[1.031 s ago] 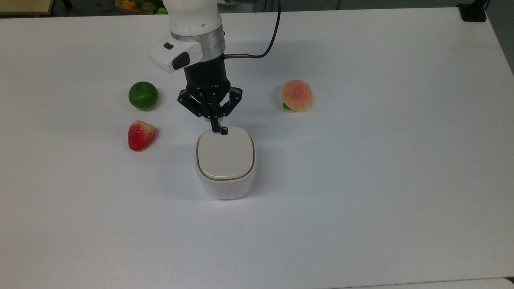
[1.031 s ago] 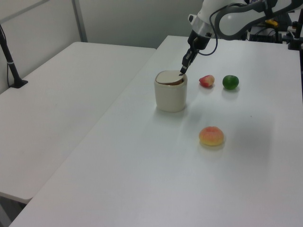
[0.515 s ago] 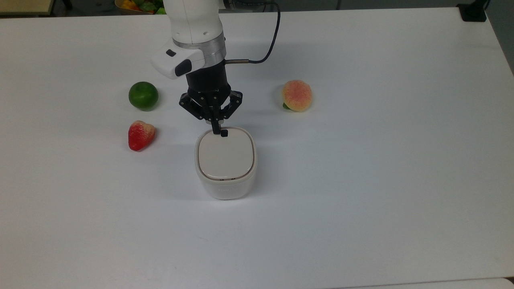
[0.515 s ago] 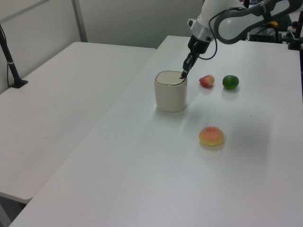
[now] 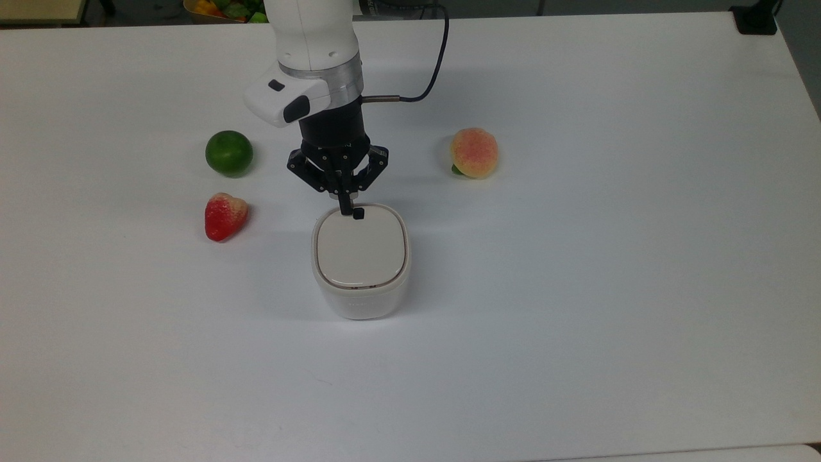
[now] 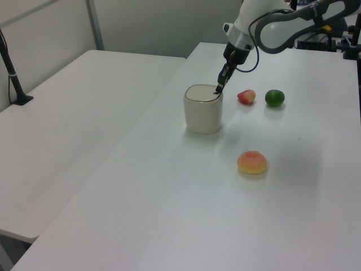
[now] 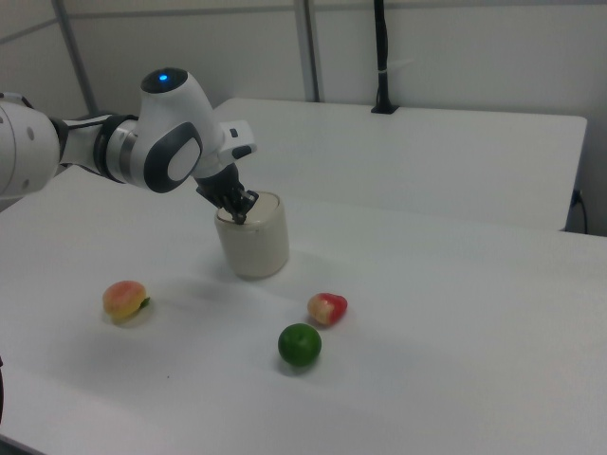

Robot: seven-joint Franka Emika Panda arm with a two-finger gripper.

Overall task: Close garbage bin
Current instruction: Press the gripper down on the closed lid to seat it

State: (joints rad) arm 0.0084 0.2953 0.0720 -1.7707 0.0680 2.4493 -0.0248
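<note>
On white bench [image 5: 577, 289]: garbage bin [image 5: 361, 260], lid flat | pincer [image 5: 346, 207] at bin's lid edge, fingers pressed together, holding nothing | strawberry [image 5: 224, 216], lime [image 5: 229, 153], peach [image 5: 474, 152] around bin.

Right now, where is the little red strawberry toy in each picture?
Top view: the small red strawberry toy lies toward the top view's left, below the round green lime toy.
Left view: the strawberry sits upper middle, just left of the lime.
Right view: the strawberry lies lower middle, just above the lime.
Shared landmark: the white plastic garbage bin with the beige lid, beside it in every view.
</note>
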